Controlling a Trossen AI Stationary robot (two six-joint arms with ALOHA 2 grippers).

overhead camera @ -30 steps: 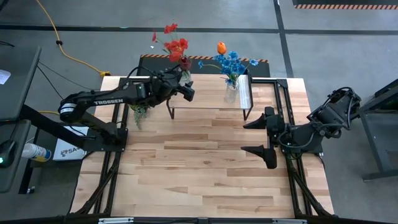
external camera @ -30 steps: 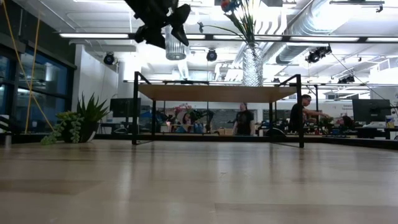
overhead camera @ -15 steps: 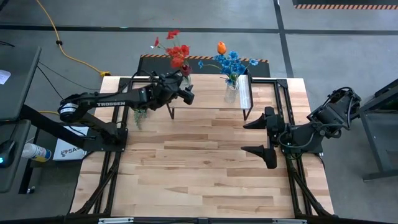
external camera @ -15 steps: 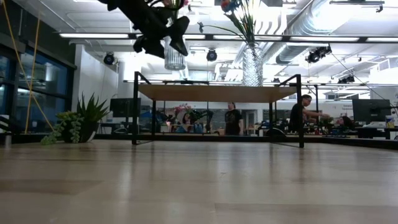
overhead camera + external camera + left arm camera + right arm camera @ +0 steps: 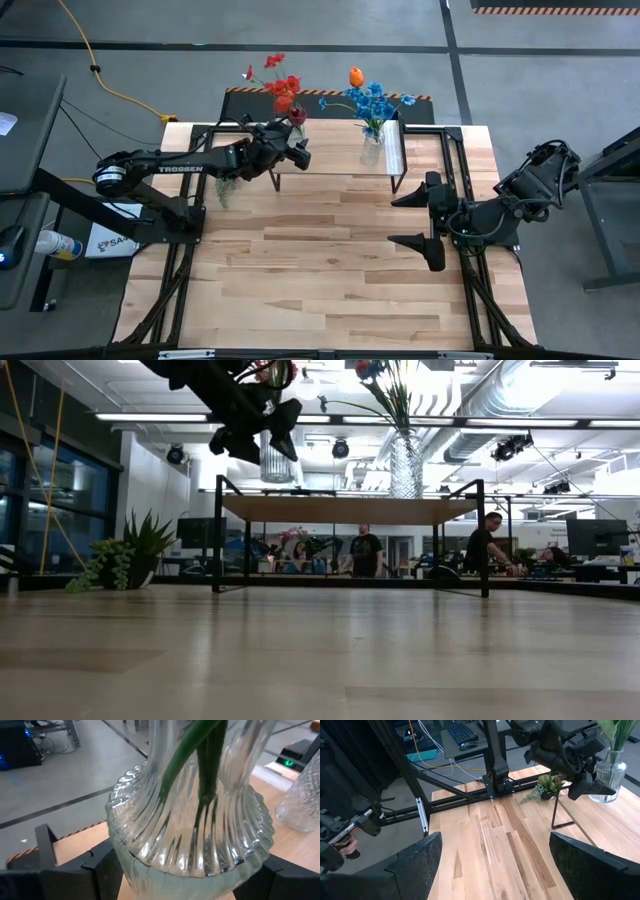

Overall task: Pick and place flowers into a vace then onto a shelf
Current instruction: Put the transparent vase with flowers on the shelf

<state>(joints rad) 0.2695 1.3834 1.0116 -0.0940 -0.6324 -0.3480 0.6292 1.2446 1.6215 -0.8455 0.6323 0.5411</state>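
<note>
The red flowers (image 5: 281, 88) stand in a ribbed clear glass vase (image 5: 192, 837), their green stems running down through its neck. This vase is clamped at its wide lower body between the two dark fingers (image 5: 102, 870) of the left gripper (image 5: 292, 150), which holds it upright in the air above the left end of the shelf (image 5: 335, 150); in the low view the vase (image 5: 271, 458) hangs clear of the plank top (image 5: 350, 510), not touching it. A second glass vase (image 5: 372, 148) rests on the right part of the shelf, near the pale strip, and carries the blue flowers (image 5: 372, 102) and the orange tulip (image 5: 355, 76). The shelf stands on thin black legs at the far edge of the wooden table (image 5: 320, 260). A small green potted plant (image 5: 125, 560) sits on the table just left of the shelf. The right gripper (image 5: 431, 222) waits above the right side of the table, well apart from the shelf, its fingers spread wide and holding nothing. In the room behind the table, two people (image 5: 365, 552) are visible beneath the shelf top.
</note>
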